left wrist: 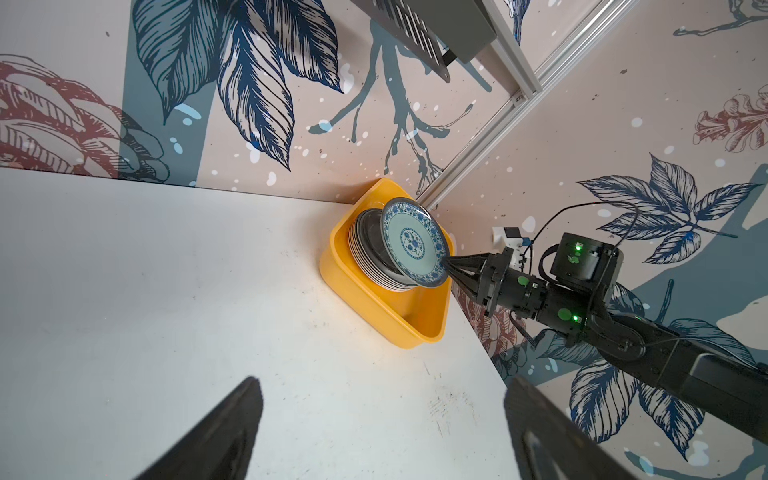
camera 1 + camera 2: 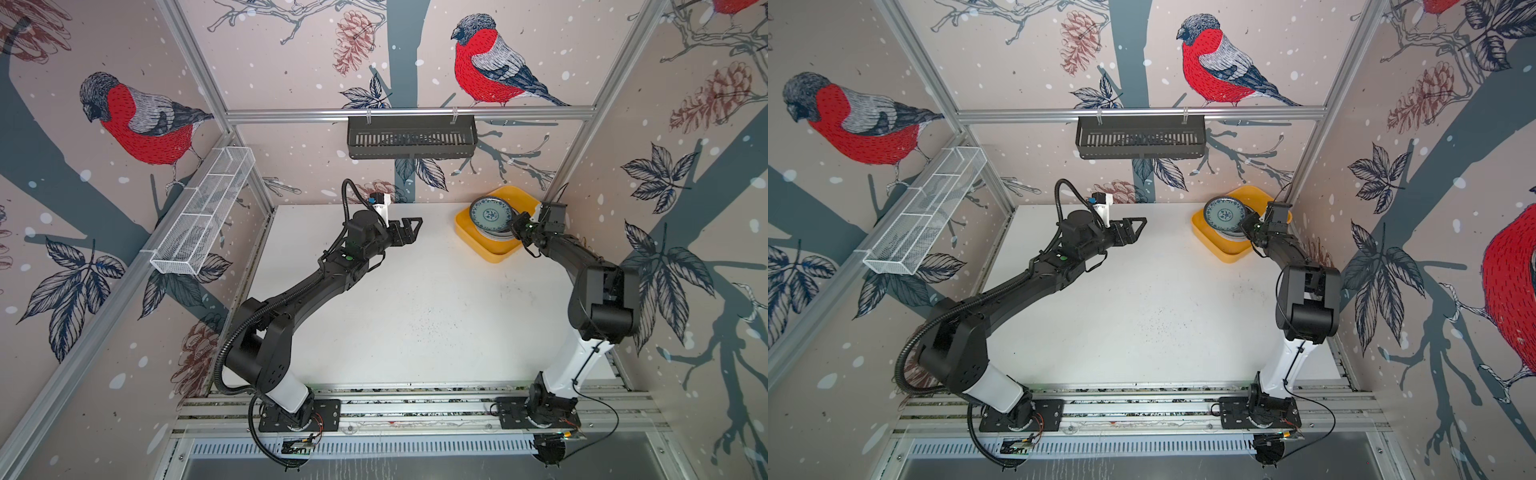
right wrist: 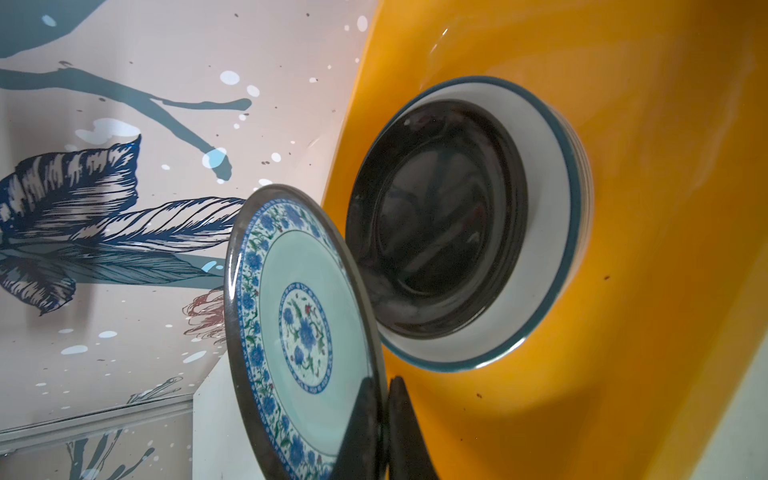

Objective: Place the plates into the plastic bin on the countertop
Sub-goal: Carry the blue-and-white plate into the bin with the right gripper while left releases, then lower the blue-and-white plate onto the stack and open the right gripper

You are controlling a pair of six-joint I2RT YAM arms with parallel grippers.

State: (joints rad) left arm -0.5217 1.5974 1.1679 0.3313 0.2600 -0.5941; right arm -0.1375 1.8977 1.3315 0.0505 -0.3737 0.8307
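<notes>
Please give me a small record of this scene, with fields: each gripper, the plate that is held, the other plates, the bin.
left gripper: open, empty, above the countertop
right gripper: shut on the rim of the teal plate
teal plate: tilted over the stack; contact unclear
stack: inside the plastic bin, black plate uppermost
plastic bin: far right corner of the countertop

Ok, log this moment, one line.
right gripper: shut on teal plate | teal plate: tilted over stack in plastic bin | left gripper: open, empty
</notes>
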